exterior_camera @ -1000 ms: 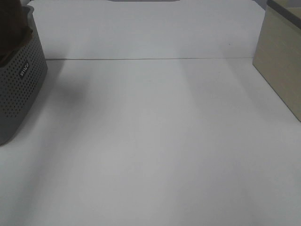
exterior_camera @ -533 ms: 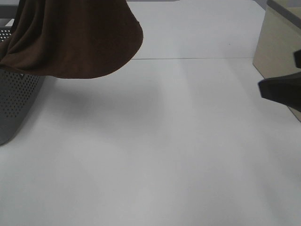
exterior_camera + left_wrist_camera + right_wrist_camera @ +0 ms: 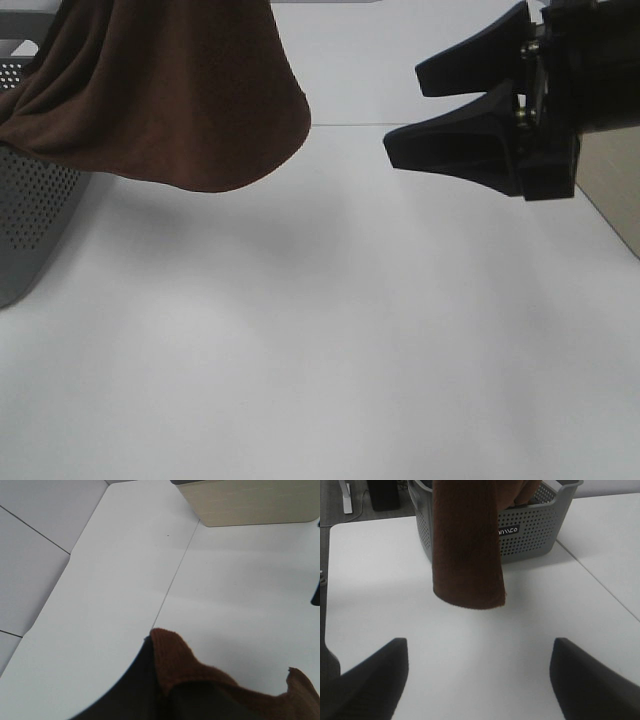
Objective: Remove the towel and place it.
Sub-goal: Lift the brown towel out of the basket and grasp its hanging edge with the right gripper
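Brown towel (image 3: 170,90) hangs lifted above the grey basket (image 3: 30,220) in the high view, long axis vertical — the right gripper (image 3: 405,112), spread and empty, faces it from well apart. Left wrist: left gripper hidden, clamped on bunched cloth. Right wrist: the towel's free end dangles straight ahead.

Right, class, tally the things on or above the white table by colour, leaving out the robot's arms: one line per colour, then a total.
Brown: 1, the towel
Grey: 1, the perforated basket
Beige: 1, the box
Total: 3
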{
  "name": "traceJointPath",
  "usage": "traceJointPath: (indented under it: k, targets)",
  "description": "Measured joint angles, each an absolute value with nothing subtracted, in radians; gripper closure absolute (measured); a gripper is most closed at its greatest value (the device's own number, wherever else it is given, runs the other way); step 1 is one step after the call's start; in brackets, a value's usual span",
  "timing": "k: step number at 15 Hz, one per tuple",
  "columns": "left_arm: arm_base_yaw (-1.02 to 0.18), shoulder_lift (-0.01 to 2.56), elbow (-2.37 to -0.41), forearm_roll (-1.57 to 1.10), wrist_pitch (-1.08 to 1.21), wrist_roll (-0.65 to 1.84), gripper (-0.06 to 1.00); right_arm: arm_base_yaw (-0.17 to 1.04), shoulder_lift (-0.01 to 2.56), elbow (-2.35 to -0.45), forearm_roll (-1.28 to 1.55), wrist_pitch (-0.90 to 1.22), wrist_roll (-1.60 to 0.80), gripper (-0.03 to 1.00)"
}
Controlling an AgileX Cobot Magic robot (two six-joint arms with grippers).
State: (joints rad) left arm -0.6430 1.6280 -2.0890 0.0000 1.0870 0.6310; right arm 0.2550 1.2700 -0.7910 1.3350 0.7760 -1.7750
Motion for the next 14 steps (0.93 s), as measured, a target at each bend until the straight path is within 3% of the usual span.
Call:
traceJointPath:
  k: [8,14]
  targets:
    - [-0.684,1.628,-2.089,-0.024,1.088,0.820,0.94,0.255,1.525,-1.027,1.364,1.093,-1.811,0.21]
    - [-0.684,1.628,-2.089,-0.057,1.061,0.865,0.94,0.327,1.628,-1.086,1.366,1.111,-1.820,0.21]
